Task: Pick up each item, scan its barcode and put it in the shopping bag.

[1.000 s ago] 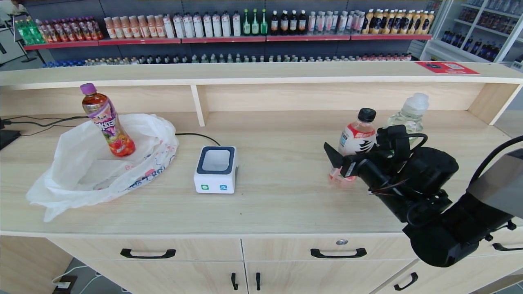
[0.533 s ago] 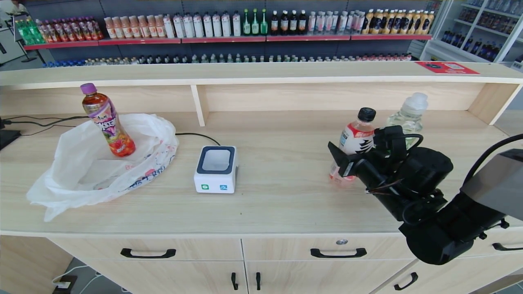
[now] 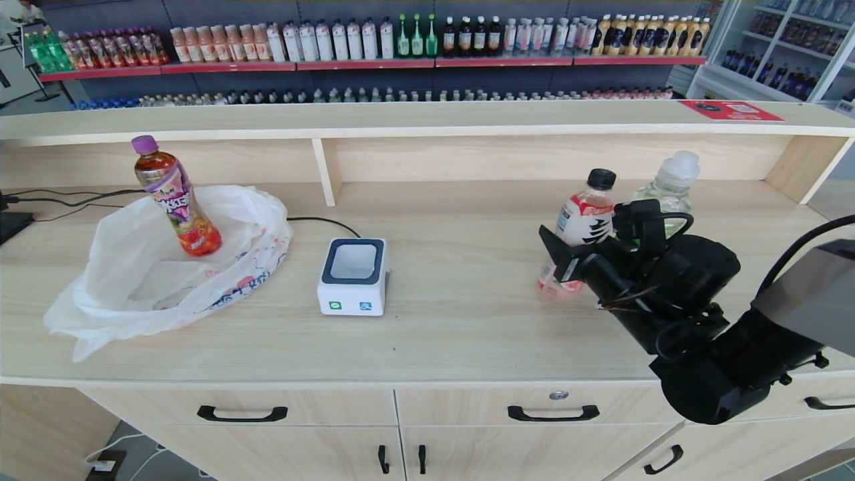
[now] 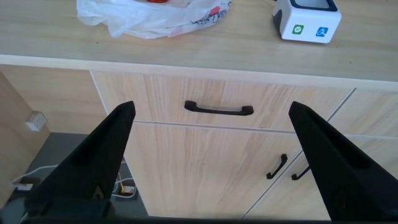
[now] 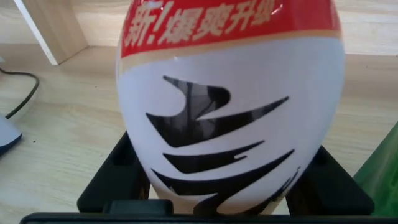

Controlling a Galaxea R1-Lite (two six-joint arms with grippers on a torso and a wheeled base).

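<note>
Jaws of the right gripper (image 3: 573, 259) are pressed against both sides of the white-labelled bottle (image 3: 582, 219), which we see leaning between them, its base perhaps just touching the counter (image 3: 467, 334). Just beyond that gripper stands the clear bottle (image 3: 668, 187), while the scanner (image 3: 353, 275) and the shopping bag (image 3: 133, 280) lie well off to its left. Our left gripper (image 4: 211, 107) hangs spread wide and empty, the scanner ahead of it.
</note>
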